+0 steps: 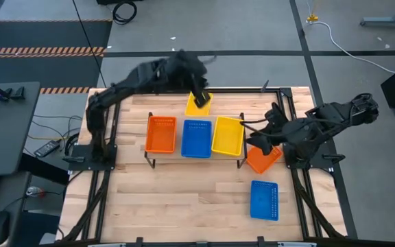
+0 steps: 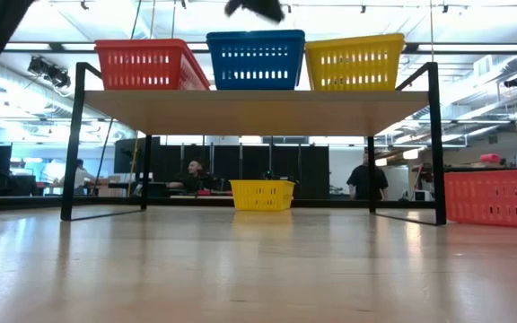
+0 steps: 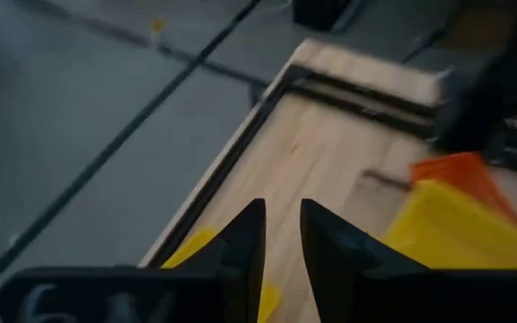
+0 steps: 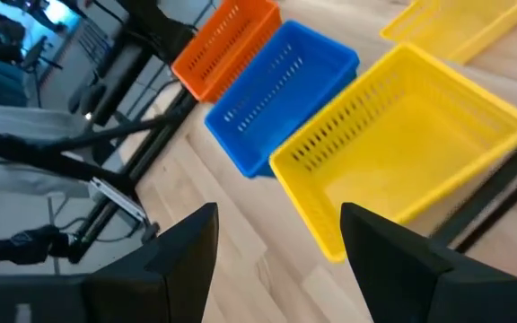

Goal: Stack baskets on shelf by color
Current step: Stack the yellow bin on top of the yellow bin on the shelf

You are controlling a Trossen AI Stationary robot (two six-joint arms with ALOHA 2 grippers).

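Low light-wood shelf on thin black legs (image 1: 195, 162) at table centre, carrying three perforated plastic baskets in a row: orange (image 1: 160, 134) at 9 o'clock, blue (image 1: 197, 138) in the middle, yellow (image 1: 228, 135) at 3 o'clock

Loose yellow mesh basket (image 1: 198, 104) on the tabletop at 12 o'clock of the shelf, left gripper (image 1: 202, 96) over it, fingers (image 3: 243, 247) narrowly parted; grip on it: cannot tell

Right gripper (image 4: 276, 247) wide apart and empty, at 3 o'clock of the shelf, above a loose orange basket (image 1: 262, 159)

Loose blue basket (image 1: 264, 200) at 5 o'clock
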